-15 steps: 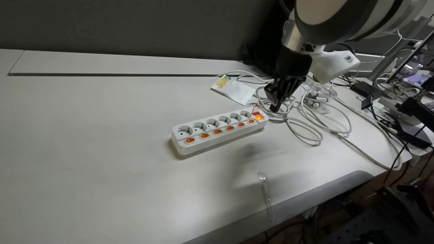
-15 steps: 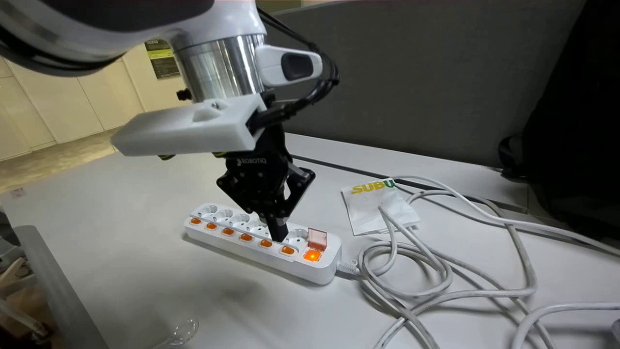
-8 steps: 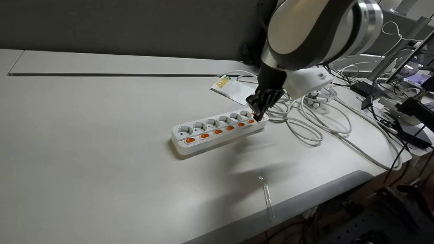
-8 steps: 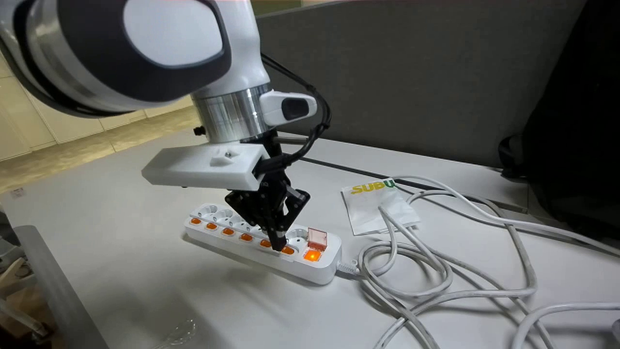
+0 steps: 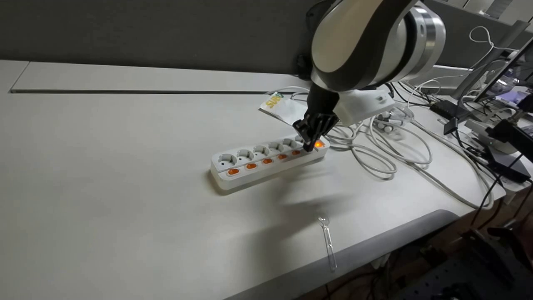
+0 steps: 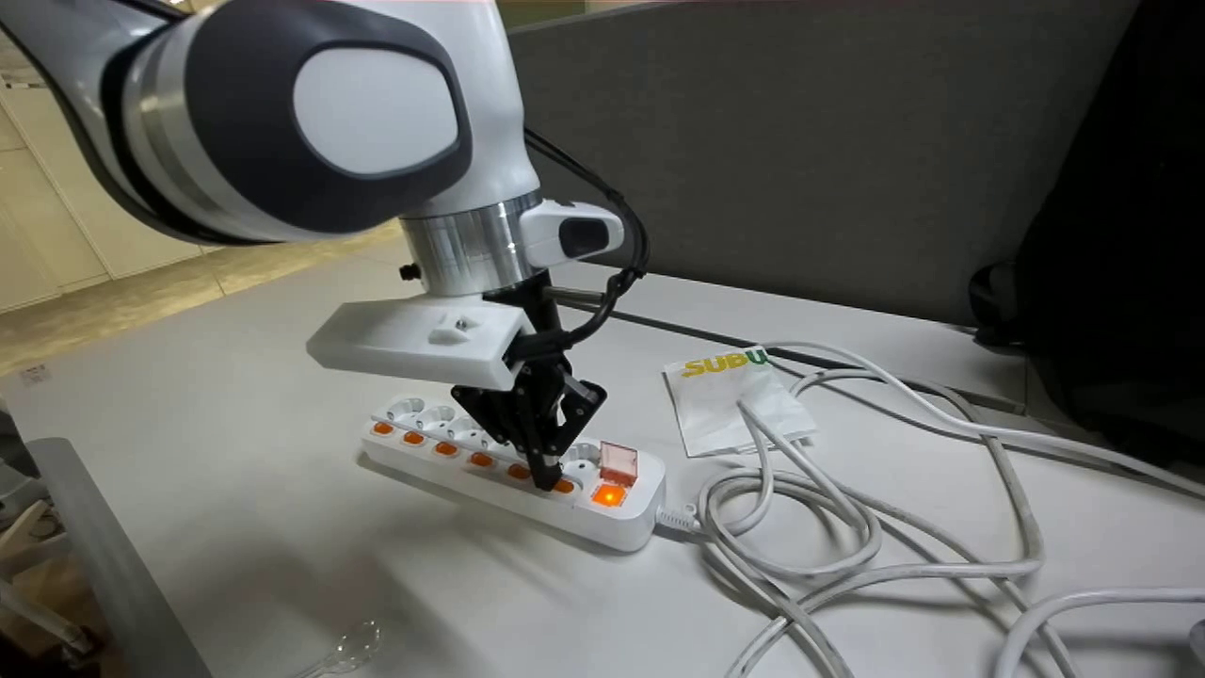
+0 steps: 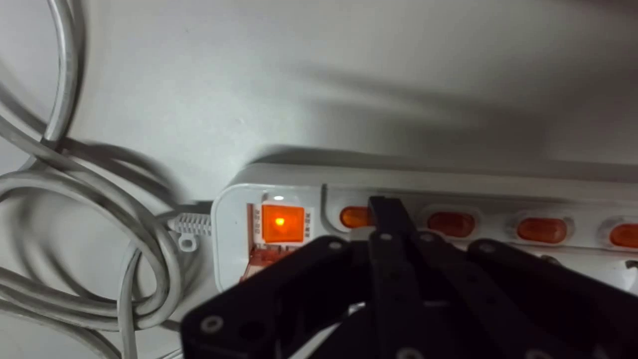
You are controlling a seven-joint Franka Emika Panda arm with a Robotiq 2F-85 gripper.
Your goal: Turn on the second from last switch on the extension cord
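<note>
The long white extension cord (image 5: 270,168) lies on the surface (image 5: 125,175). Above it, the robot arm (image 6: 329,113) points its jaws down, pressed together. Their tips hide part of the small orange switch (image 7: 353,217) next to the big square switch (image 7: 283,223). It is hard to see if they touch it. The big square switch glows orange. Near the extension cord's glowing end lies a white paper (image 6: 720,405) with yellow and green letters. Grey cables (image 6: 974,568) curl beside that end. A see-through spoon (image 5: 328,241) lies well apart from the extension cord, on its small-switch side.
</note>
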